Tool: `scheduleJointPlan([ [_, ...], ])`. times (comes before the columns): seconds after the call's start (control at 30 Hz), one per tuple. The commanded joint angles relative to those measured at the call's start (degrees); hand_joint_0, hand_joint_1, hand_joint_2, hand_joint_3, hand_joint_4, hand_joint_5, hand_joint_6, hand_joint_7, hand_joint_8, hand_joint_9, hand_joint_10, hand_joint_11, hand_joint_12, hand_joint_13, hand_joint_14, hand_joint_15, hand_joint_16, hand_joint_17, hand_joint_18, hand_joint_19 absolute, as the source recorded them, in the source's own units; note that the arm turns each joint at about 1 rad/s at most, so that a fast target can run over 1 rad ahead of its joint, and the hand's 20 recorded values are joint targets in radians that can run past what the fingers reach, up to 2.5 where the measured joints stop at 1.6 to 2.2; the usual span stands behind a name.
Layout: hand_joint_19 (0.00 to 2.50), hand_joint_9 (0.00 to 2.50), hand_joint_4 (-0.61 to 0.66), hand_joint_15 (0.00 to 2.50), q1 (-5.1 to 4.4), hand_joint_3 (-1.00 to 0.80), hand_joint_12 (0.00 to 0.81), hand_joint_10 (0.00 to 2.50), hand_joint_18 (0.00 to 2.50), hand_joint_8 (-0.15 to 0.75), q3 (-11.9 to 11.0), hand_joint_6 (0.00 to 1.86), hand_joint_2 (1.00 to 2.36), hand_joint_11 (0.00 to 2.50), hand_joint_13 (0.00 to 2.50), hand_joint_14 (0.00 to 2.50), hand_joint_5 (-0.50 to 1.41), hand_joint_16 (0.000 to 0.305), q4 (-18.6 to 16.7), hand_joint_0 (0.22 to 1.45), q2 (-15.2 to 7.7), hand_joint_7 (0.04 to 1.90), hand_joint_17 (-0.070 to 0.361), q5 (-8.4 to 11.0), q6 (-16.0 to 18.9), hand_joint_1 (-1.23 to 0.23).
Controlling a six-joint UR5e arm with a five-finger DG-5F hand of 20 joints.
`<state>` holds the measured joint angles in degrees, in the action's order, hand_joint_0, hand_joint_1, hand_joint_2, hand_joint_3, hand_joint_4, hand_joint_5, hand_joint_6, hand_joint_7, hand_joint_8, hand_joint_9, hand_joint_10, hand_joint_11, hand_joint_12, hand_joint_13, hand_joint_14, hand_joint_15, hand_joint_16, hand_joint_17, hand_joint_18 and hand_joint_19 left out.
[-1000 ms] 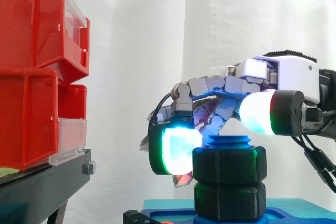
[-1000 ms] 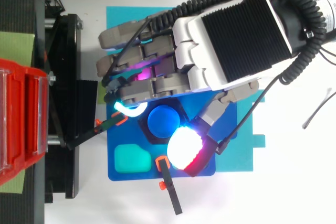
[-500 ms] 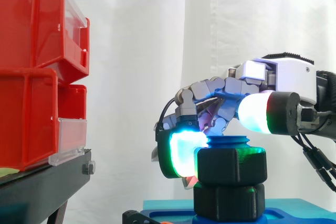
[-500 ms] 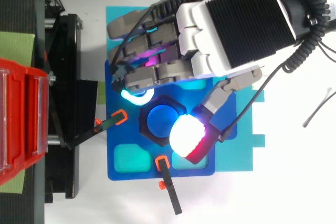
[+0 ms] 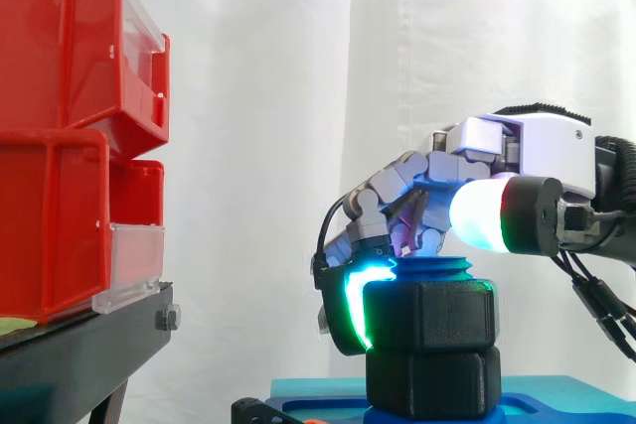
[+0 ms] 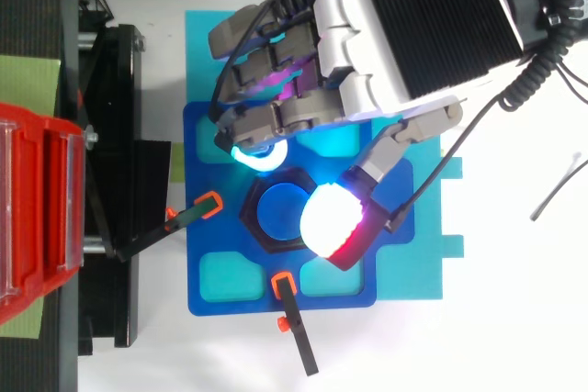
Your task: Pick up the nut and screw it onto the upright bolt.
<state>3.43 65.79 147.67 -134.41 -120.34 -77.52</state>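
Hand (image 6: 413,34) seemingly pushing nut (image 5: 432,310) side-on, blue bolt (image 6: 280,218) centred from above

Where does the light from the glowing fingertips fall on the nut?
Side view: a fingertip pad of the robot hand throws cyan-green light along the left edge of the black nut. Top view: the thumb pad glares white, red at its rim.

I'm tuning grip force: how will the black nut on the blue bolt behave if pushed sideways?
The nut looks like chunky rigid plastic, so probably stiff and light for its bulk. Its flat hex faces should give grip. Sitting around the bolt, it likely won't tip or roll, only spin.
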Motion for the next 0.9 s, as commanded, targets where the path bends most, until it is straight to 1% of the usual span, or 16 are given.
scheduleJointPlan([
  [0.0, 0.11, 1.41, 0.08, 0.02, 0.35, -0.50, 0.153, 0.00, 0.70, 0.256, -0.05, 0.74, 1.00, 0.00, 1.00, 0.00, 0.03, 0.012, -0.01, 0.55, 0.02, 1.09, 0.028, -0.77, 0.00, -0.22],
  [0.23, 0.11, 1.45, 0.08, 0.03, 0.44, -0.50, 0.149, 0.00, 0.72, 0.260, -0.23, 0.75, 1.00, 0.02, 1.03, 0.00, 0.03, 0.012, -1.06, 0.55, -0.07, 1.10, 0.026, -0.77, 0.00, -0.21],
  [0.33, 0.12, 1.46, 0.07, 0.03, 0.53, -0.50, 0.153, 0.00, 0.73, 0.262, -0.58, 0.75, 1.00, 0.03, 1.04, 0.00, 0.03, 0.012, -0.71, 0.54, 0.02, 1.09, 0.027, -0.77, 0.00, -0.21],
  [0.37, 0.11, 1.46, 0.08, 0.03, 0.62, -0.50, 0.161, 0.00, 0.73, 0.262, -1.10, 0.74, 1.00, 0.04, 1.03, 0.00, 0.03, 0.013, -0.71, 0.54, 0.02, 1.10, 0.028, -0.86, 0.00, -0.21],
  [0.43, 0.12, 1.43, 0.09, 0.02, 0.79, -0.50, 0.166, 0.00, 0.71, 0.265, -1.72, 0.70, 1.00, 0.03, 1.00, 0.00, 0.03, 0.014, -0.63, 0.54, 0.02, 1.15, 0.031, -1.04, 0.00, -0.20],
  [0.5, 0.11, 1.38, 0.14, 0.01, 0.97, -0.50, 0.179, 0.00, 0.68, 0.275, -2.42, 0.60, 1.00, 0.04, 0.96, 0.00, 0.03, 0.016, -0.19, 0.54, 0.02, 1.34, 0.036, -1.65, 0.00, -0.20],
  [0.53, 0.10, 1.36, 0.15, 0.01, 1.06, -0.50, 0.187, 0.00, 0.68, 0.278, -2.77, 0.57, 1.00, 0.03, 0.95, 0.00, 0.03, 0.017, 0.17, 0.54, 0.02, 1.39, 0.037, -1.92, 0.00, -0.20],
  [0.57, 0.11, 1.34, 0.16, 0.01, 1.06, -0.50, 0.195, 0.00, 0.66, 0.280, -2.86, 0.50, 1.00, 0.03, 0.93, 0.00, 0.03, 0.018, 0.17, 0.54, 0.02, 1.51, 0.040, -2.01, 0.00, -0.19],
  [0.6, 0.11, 1.31, 0.17, 0.00, 1.06, -0.50, 0.202, 0.00, 0.64, 0.283, -3.21, 0.50, 1.00, 0.03, 0.90, 0.00, 0.02, 0.019, 0.25, 0.54, 0.02, 1.42, 0.043, -2.01, 0.00, -0.18],
  [0.67, 0.11, 1.29, 0.17, 0.00, 1.06, -0.50, 0.201, 0.00, 0.64, 0.277, -3.92, 0.50, 1.00, 0.03, 0.89, 0.00, 0.00, 0.020, 0.61, 0.54, 0.02, 1.35, 0.044, -2.18, 0.00, -0.18],
  [0.7, 0.11, 1.26, 0.18, 0.00, 1.06, -0.50, 0.206, 0.00, 0.63, 0.276, -4.18, 0.51, 1.00, 0.03, 0.88, 0.00, -0.01, 0.021, 0.69, 0.53, 0.02, 1.26, 0.046, -2.18, 0.00, -0.17],
  [0.73, 0.11, 1.26, 0.17, 0.00, 1.06, -0.50, 0.206, 0.00, 0.62, 0.276, -4.80, 0.51, 1.00, 0.03, 0.88, 0.00, -0.01, 0.021, 1.13, 0.54, 0.02, 1.26, 0.047, -2.44, 0.00, -0.17],
  [0.77, 0.11, 1.24, 0.19, 0.00, 1.06, -0.50, 0.206, 0.00, 0.61, 0.270, -5.06, 0.51, 1.00, 0.03, 0.85, 0.00, -0.03, 0.021, 1.48, 0.53, 0.02, 1.17, 0.048, -2.53, 0.00, -0.17],
  [0.83, 0.12, 1.19, 0.21, 0.00, 1.06, -0.50, 0.211, 0.00, 0.59, 0.256, -5.23, 0.50, 1.00, 0.00, 0.83, 0.00, -0.05, 0.022, 1.66, 0.53, 0.02, 1.05, 0.050, -2.53, 0.00, -0.17],
  [0.87, 0.12, 1.14, 0.22, 0.00, 0.88, -0.50, 0.218, 0.00, 0.57, 0.251, -5.23, 0.50, 1.00, 0.00, 0.79, 0.00, -0.06, 0.023, 1.57, 0.53, 0.02, 0.98, 0.052, -2.44, 0.00, -0.16],
])
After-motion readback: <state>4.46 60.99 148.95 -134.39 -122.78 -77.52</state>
